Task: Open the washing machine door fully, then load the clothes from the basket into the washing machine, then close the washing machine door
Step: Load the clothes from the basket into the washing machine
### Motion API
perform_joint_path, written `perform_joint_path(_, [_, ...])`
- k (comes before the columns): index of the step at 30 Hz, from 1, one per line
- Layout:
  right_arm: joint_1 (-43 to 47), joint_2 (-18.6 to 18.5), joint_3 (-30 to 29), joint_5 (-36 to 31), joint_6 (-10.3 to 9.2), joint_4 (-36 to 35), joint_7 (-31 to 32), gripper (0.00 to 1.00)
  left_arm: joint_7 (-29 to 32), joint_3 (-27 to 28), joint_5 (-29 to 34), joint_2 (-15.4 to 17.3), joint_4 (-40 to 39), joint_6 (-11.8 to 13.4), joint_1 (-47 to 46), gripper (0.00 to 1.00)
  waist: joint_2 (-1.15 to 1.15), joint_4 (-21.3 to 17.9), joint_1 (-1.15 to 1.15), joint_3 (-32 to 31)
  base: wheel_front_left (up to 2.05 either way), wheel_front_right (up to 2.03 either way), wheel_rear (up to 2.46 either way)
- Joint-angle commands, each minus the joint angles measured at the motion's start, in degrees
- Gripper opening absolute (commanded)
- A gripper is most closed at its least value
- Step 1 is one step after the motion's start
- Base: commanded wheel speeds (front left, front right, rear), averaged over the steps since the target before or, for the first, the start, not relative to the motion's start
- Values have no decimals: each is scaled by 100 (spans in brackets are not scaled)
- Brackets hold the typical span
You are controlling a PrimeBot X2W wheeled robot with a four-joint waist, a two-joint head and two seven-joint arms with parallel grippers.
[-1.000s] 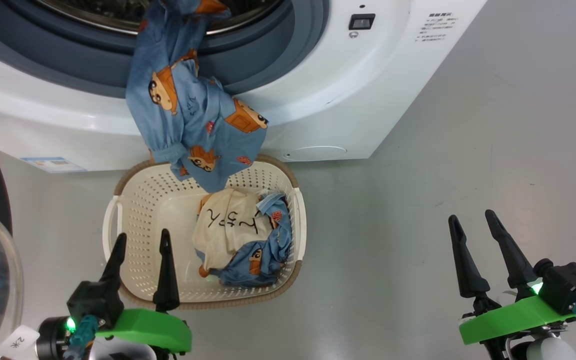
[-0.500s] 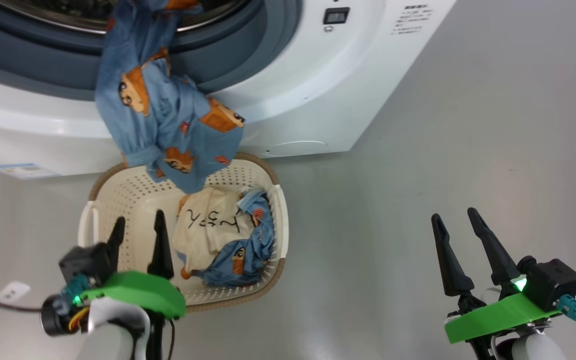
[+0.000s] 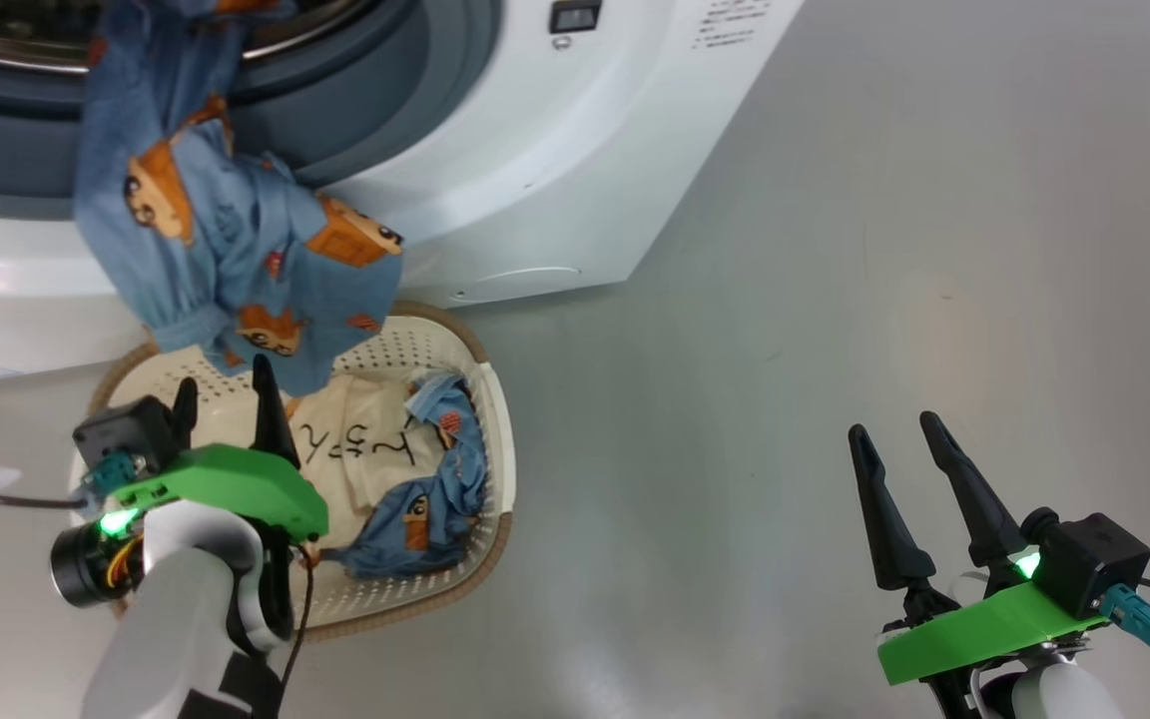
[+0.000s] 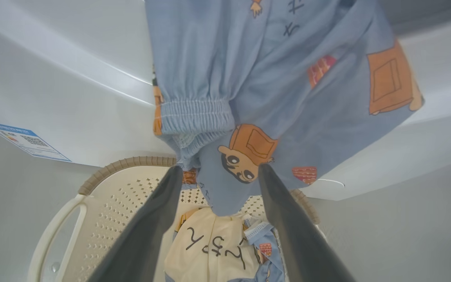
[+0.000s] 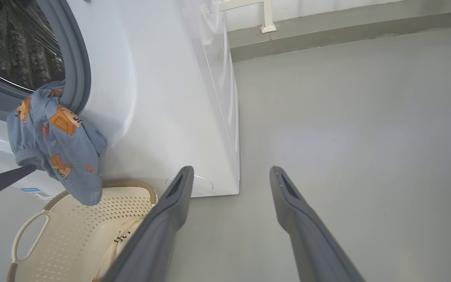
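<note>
Clothes [image 3: 226,230] hang half out of the washing machine [image 3: 535,180] at the frame's upper left, with more in the basket [image 3: 503,449] below. Left claw [image 3: 223,374] and right claw [image 3: 891,424] are both spread and empty. Overhanging weight could drag the draped garment back out.

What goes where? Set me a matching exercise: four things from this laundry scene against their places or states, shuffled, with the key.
Things
1. upper blue garment
2. cream garment
3. left gripper
4. right gripper

Places or states
A. open, above the floor
B. lying in the basket
C. draped out of the washer
D. open, above the basket

Pairs: 1-C, 2-B, 3-D, 4-A
</note>
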Motion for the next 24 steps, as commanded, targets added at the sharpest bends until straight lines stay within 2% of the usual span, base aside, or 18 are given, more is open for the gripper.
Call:
perform_joint_path(1, [-80, -2, 124, 7, 9, -117, -43, 100, -74, 190, -72, 73, 45, -55, -149, 100, 0, -110, 0, 108, 0, 0, 0])
perform_joint_path(15, [-205, -24, 73, -20, 9, -198, -43, 100, -235, 458, -92, 42, 1062, -159, -1109, 100, 0, -329, 0, 554, 0, 0, 0])
perform_joint_path(24, [-260, -15, 90, -24, 9, -223, -43, 100, -239, 904, 144, 9, 885, 15, -1460, 100, 0, -402, 0, 734, 0, 0, 0])
